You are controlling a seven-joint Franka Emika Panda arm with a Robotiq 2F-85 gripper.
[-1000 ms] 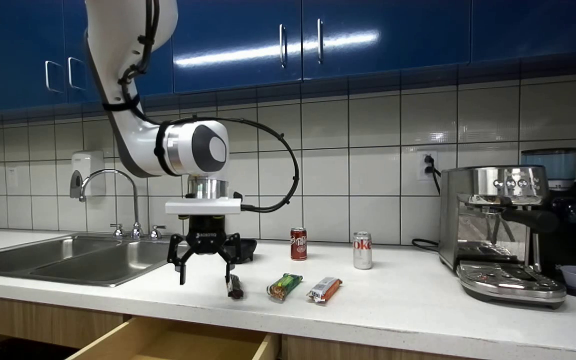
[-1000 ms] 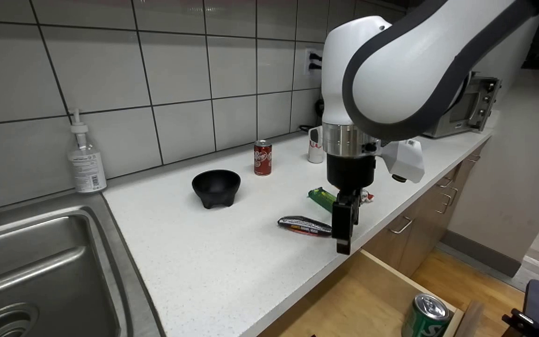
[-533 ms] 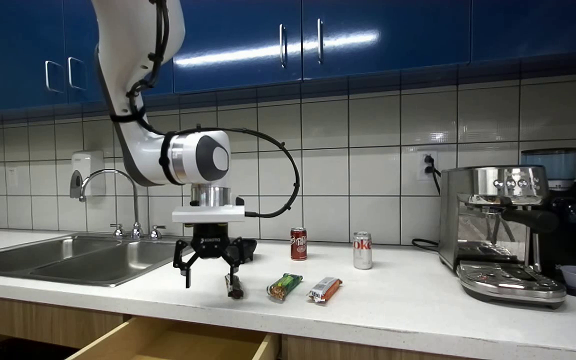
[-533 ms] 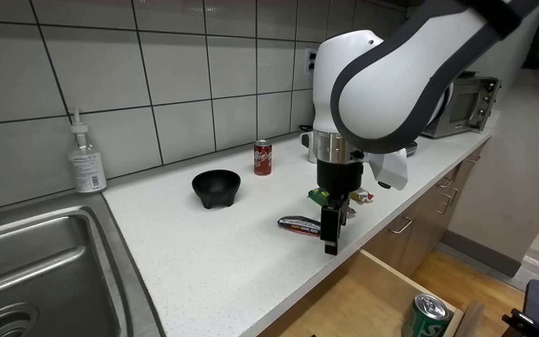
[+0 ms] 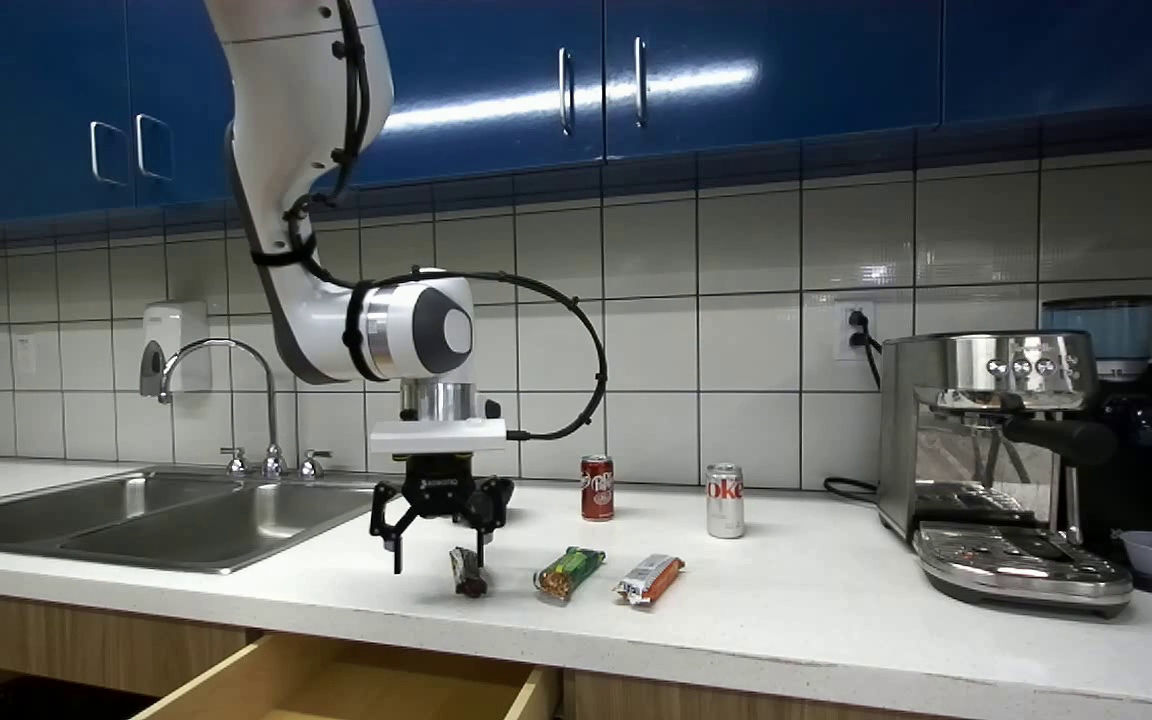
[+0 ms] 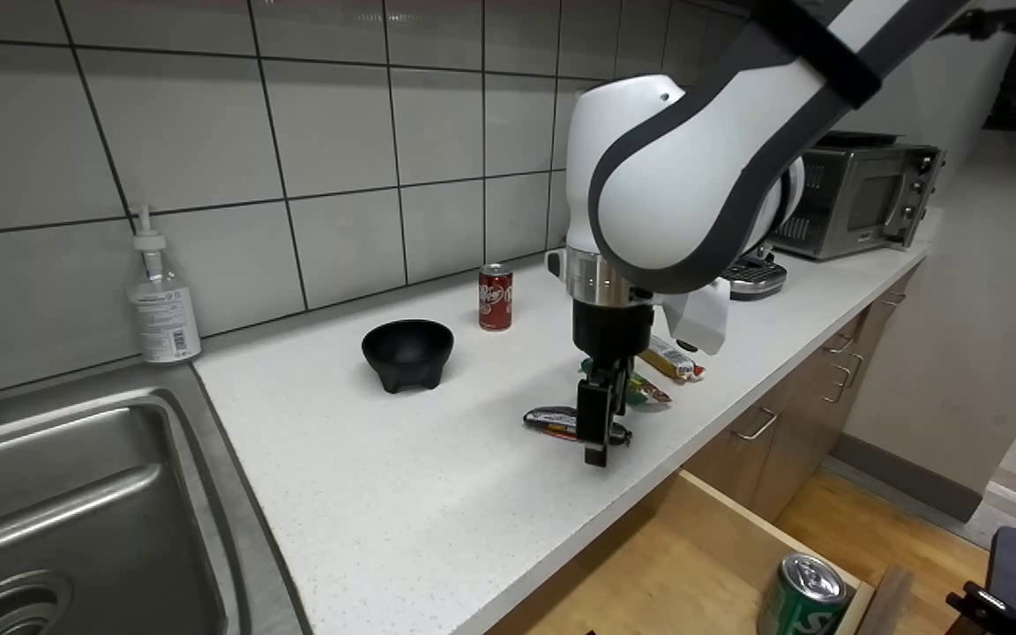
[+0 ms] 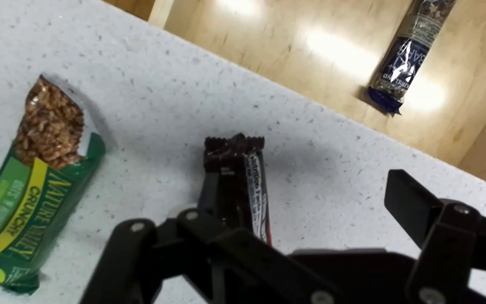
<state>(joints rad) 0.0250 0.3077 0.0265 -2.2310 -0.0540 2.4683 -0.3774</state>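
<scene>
Hand has shifted in from the front edge of the table, nearer the dark-wrapped bar. Jaws spread wide, nothing held. Bar lies on the table, partly masked by one finger; alignment seems closer, apparently off-centre.

Tool partly hides dark bar.
</scene>
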